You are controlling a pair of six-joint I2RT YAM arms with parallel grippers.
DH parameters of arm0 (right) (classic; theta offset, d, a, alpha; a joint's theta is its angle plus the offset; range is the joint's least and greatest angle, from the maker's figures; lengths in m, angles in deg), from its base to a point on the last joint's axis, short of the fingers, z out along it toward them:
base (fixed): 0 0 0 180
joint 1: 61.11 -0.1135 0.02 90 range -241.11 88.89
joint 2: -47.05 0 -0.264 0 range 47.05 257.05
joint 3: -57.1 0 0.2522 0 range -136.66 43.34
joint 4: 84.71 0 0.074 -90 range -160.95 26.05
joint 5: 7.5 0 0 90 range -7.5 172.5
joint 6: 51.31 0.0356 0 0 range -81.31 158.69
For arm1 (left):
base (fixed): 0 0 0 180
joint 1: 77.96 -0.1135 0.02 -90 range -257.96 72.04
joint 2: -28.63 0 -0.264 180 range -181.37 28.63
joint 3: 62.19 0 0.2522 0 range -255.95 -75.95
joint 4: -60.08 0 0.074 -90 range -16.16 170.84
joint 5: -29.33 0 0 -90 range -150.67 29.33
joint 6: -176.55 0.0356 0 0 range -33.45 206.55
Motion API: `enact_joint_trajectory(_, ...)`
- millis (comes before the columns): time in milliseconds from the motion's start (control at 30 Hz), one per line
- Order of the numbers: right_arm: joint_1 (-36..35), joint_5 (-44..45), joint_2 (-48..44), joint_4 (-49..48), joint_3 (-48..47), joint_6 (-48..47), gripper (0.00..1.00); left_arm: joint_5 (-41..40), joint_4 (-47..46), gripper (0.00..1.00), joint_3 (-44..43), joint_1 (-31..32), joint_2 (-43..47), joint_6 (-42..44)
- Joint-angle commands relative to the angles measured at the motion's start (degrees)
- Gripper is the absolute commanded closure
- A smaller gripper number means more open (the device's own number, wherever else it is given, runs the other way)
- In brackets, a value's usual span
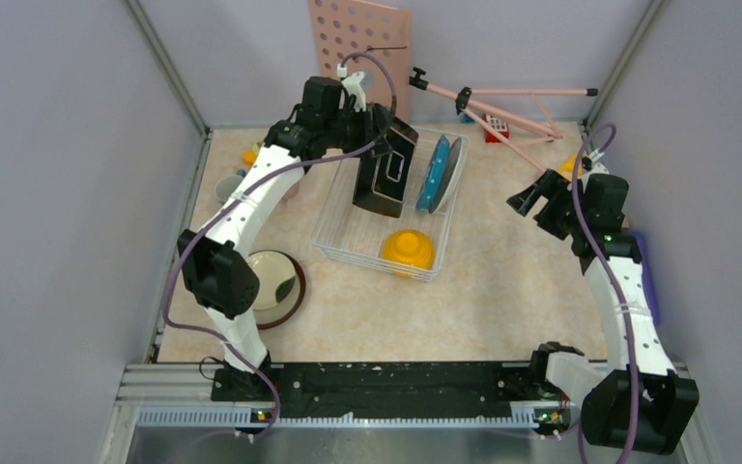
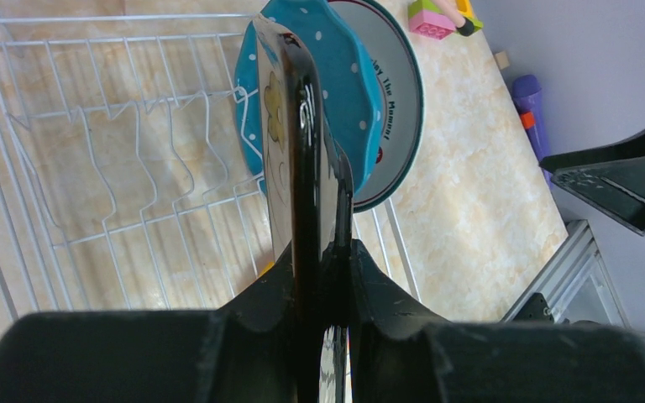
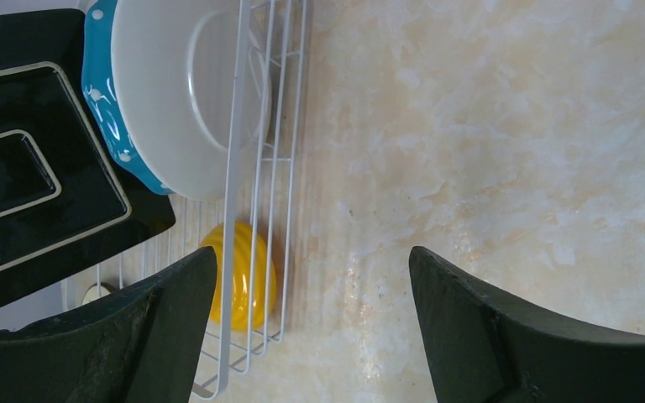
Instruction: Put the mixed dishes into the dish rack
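Near your left arm's elbow, the brown-rimmed cream plate lies on the table outside the dish rack, partly under the arm, so a careless swing could clip it. Farther in, the yellow bowl sits upside down at the rack's near end.

Over the rack's middle, your left gripper pinches the square flowered black-rimmed plate on edge above the wires. It is just left of the teal dotted plate, which stands with the round white patterned plate on its right — whether the two nearest rims touch, I cannot tell. Lower it crooked and the black rim may knock the teal plate, or straddle a divider and tip on release.

Your right gripper hangs spread and empty over the table, right of the rack and well apart. A pink pegboard leans on the far wall.
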Motion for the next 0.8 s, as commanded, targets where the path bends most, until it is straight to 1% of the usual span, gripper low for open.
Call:
enact_joint_trajectory(0, 0.0, -0.8, 0.2, -2.2, -0.1, -0.5, 0.17, 1.5, -11.3, 1.00, -6.6, 0.2, 0.2, 0.3)
enact_joint_trajectory(233, 0.0, -1.1, 0.6, -2.5, -0.3, -0.5, 0.17, 0.2, -8.9, 1.00, -10.6, 0.1, -4.8, 1.3)
enact_joint_trajectory(567, 0.0, -1.0, 0.1, -2.0, -0.4, -0.7, 0.17, -0.3, -8.0, 1.00, -13.4, 0.2, -8.7, 0.9)
enact_joint_trajectory(700, 0.0, -1.0, 0.2, -2.2, -0.3, -0.6, 0.17, -1.3, -5.4, 1.00, -17.3, 0.3, -11.9, 0.1)
enact_joint_trajectory(767, 0.0, -1.1, 0.3, -2.3, -0.2, -0.6, 0.17, -3.2, -4.2, 1.00, -19.6, 0.9, -13.4, 0.6)
